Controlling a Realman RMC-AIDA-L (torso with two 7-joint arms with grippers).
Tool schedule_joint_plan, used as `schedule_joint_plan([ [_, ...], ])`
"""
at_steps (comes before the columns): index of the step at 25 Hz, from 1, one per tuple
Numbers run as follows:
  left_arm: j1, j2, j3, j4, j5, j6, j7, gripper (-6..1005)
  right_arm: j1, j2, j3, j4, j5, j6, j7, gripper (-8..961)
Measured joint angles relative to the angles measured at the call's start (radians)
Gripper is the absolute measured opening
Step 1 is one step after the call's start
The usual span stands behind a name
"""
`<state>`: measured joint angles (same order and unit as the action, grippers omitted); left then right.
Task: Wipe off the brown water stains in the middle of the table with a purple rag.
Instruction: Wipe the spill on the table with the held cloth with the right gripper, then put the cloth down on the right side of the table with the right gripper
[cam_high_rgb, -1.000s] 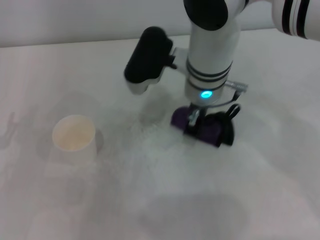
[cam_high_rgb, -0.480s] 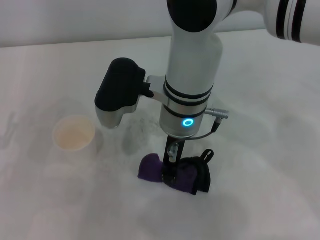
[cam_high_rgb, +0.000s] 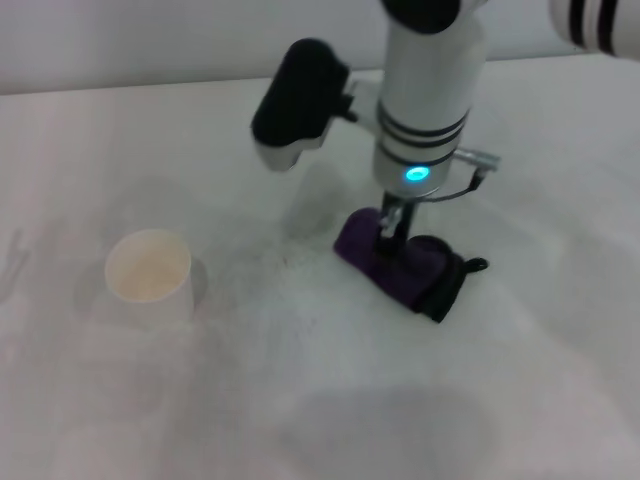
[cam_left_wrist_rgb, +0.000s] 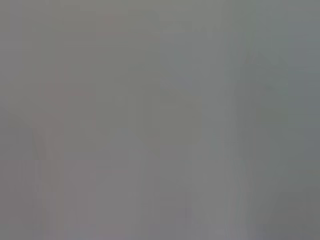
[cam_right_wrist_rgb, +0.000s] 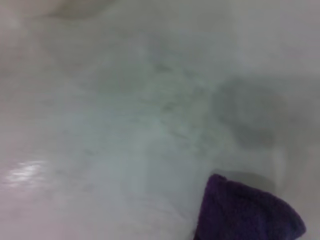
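My right gripper (cam_high_rgb: 391, 232) comes straight down from the white arm with the blue ring light and is shut on the purple rag (cam_high_rgb: 400, 262), pressing it onto the white table (cam_high_rgb: 300, 380) in the middle. The rag is dark purple with black edging and a small loop at its right end. A corner of it shows in the right wrist view (cam_right_wrist_rgb: 245, 210). I see no tan-brown blot on the tabletop, only faint grey speckles left of the rag. The left gripper is not in view; its wrist view shows plain grey.
A white paper cup (cam_high_rgb: 149, 274) stands upright at the left of the table, well apart from the rag. The black wrist camera housing (cam_high_rgb: 298, 95) juts out to the left of the right arm.
My right gripper has dragged the rag from the near middle of the table back and to the right, close to where it was a second ago. The cup has not moved.
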<state>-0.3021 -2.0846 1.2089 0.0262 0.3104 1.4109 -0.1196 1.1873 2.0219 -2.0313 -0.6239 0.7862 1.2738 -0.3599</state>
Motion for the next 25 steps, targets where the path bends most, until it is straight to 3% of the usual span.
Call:
schedule_joint_plan([
  [14, -0.013, 0.005, -0.002, 0.006, -0.004, -0.009, 0.003, 850, -0.251, -0.014, 0.605, -0.132, -0.486, 0.125, -0.091, 113],
  [18, -0.021, 0.006, -0.002, 0.009, -0.005, -0.018, 0.015, 850, -0.292, -0.018, 0.690, -0.139, -0.530, 0.106, -0.124, 114],
  [25, -0.024, 0.007, -0.002, 0.013, -0.005, -0.018, 0.033, 850, -0.334, -0.017, 0.738, -0.155, -0.539, 0.074, -0.150, 115],
])
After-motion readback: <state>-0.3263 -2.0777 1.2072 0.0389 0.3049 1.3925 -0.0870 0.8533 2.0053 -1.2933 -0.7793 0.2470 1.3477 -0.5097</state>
